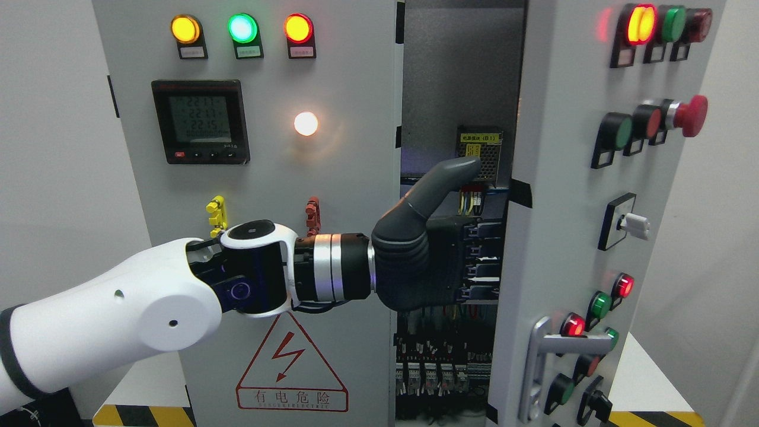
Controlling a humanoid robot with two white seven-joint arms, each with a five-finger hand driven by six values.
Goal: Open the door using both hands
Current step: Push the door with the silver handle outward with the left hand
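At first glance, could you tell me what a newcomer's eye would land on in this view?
Most striking is the left hand, reaching in from the lower left with its fingers hooked around the edge of the right door, which stands ajar. Through the gap, wiring and terminal blocks show inside the cabinet. On the left door, three lit lamps glow amber, green and orange-red along the top.

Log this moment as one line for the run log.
left hand: fingers hooked behind edge of right door | door: ajar, wiring visible | right hand: not in view | step: opening underway
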